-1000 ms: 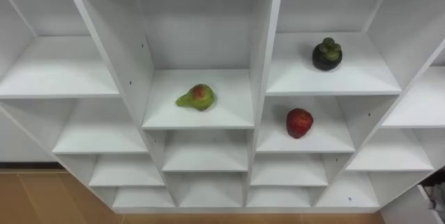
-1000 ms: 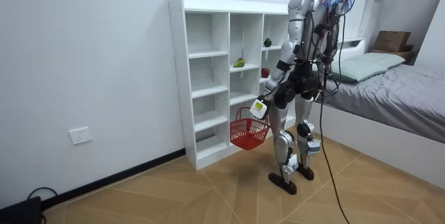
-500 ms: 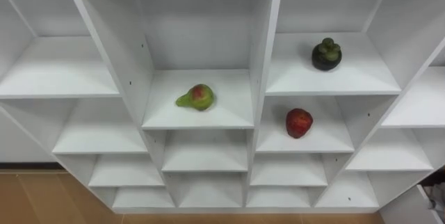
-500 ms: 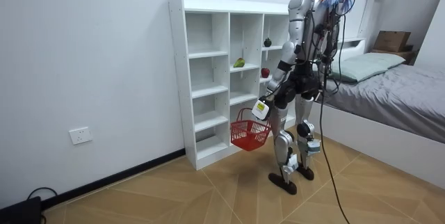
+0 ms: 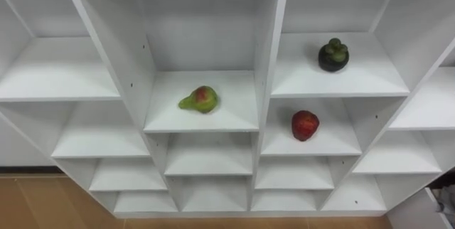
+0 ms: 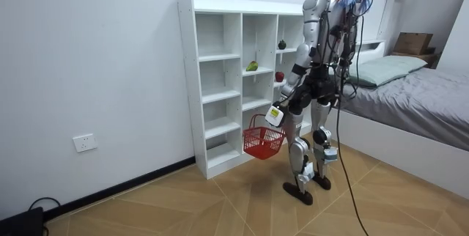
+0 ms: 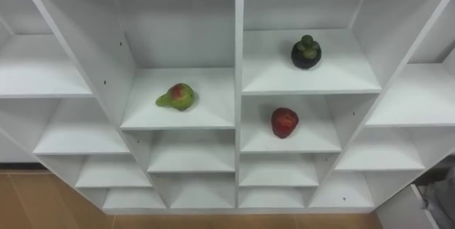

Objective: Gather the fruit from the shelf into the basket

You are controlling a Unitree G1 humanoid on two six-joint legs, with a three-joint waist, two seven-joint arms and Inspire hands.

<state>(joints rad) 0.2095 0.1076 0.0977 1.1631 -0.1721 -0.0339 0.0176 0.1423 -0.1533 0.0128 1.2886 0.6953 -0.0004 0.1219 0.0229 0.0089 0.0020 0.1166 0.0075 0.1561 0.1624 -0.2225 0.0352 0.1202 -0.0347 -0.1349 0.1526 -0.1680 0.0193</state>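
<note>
Pear point(image 5: 200, 99) green-red | apple point(image 5: 305, 125) red | dark fruit point(image 5: 333, 55) green-capped, shelf above | left robot hand point(image 6: 273, 114) grips red basket point(image 6: 264, 142)

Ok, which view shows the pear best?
The left eye view: the pear lies close and unblocked on its shelf. The right eye view shows it about as well; the room view shows a small greenish speck.

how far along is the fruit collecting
Nothing looks collected yet. The left hand holds the red basket low before the closet. On its shelves lie the pear, the red apple and the dark mangosteen. All three are left to pick.
</note>
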